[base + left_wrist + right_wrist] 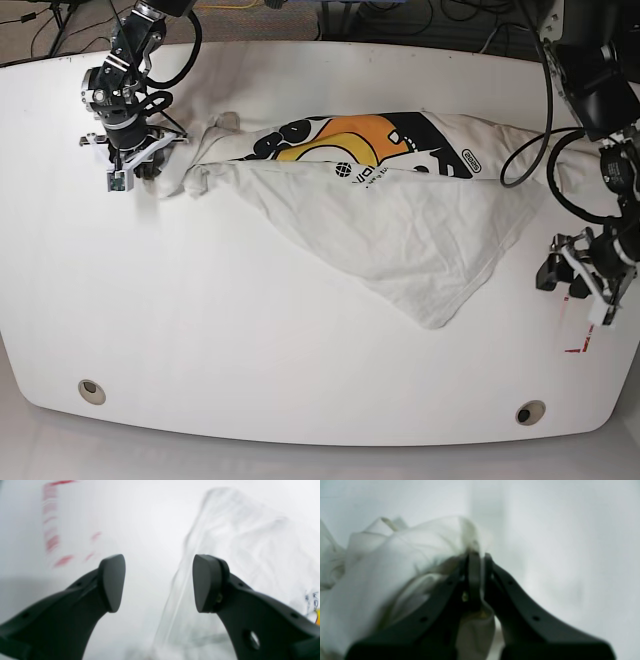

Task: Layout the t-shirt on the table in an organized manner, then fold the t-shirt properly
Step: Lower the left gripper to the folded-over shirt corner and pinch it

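A: Two grippers: which holds the white cotton graphic t-shirt (400,225)?

B: Right gripper (477,555), clamped near the white table's (250,340) far-left corner. Left gripper (159,582), jaws apart, moves beside the shirt's opposite end.

Left wrist view: t-shirt (250,555) and red tape (51,525) smeared by blur | right wrist view: cloth soft-focused, gripped part hidden between fingers (472,580) | base view: graphic (350,140) partly covered by fold, lettering illegible.
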Controlling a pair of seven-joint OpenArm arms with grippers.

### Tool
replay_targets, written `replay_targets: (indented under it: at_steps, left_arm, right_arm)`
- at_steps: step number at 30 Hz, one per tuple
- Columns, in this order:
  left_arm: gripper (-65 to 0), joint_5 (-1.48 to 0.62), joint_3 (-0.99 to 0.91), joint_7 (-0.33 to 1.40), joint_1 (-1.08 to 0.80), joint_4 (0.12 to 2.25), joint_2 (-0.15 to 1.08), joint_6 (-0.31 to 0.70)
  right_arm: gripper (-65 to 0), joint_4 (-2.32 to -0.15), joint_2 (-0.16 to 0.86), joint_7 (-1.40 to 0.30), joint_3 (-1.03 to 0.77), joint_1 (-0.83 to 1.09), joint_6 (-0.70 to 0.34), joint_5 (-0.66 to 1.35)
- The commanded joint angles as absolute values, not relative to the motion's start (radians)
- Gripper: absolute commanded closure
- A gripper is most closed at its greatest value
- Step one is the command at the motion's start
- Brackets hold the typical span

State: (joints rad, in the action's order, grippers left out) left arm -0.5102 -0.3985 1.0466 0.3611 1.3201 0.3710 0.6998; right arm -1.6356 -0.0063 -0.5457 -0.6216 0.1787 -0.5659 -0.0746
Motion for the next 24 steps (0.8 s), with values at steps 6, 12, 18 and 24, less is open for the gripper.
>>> replay_targets:
  at_steps: [6,12,18,24]
  left_arm:
    - [-39.9,-0.361,-0.277,0.855,0.538,1.059,0.302,0.698]
    - [-39.9,-0.294,-0.228,0.74,0.615,0.866,0.271,0.698]
    - [-39.9,-0.286,-0.188,0.631,0.651,0.693,0.269,0.698]
    - [-39.9,-0.288,-0.148,0.549,0.668,0.582,0.269,0.698]
  right_arm:
    - [-0.2,-1.653,0.002,-0.524,-0.624,0.171,-0.565,-0.062]
    - [-0.2,-1.653,0.001,-0.522,-0.624,0.166,-0.565,-0.062]
    - [-0.2,-1.653,-0.001,-0.522,-0.628,0.157,-0.565,-0.062]
    - [-0.2,-1.653,0.001,-0.522,-0.628,0.154,-0.565,-0.062]
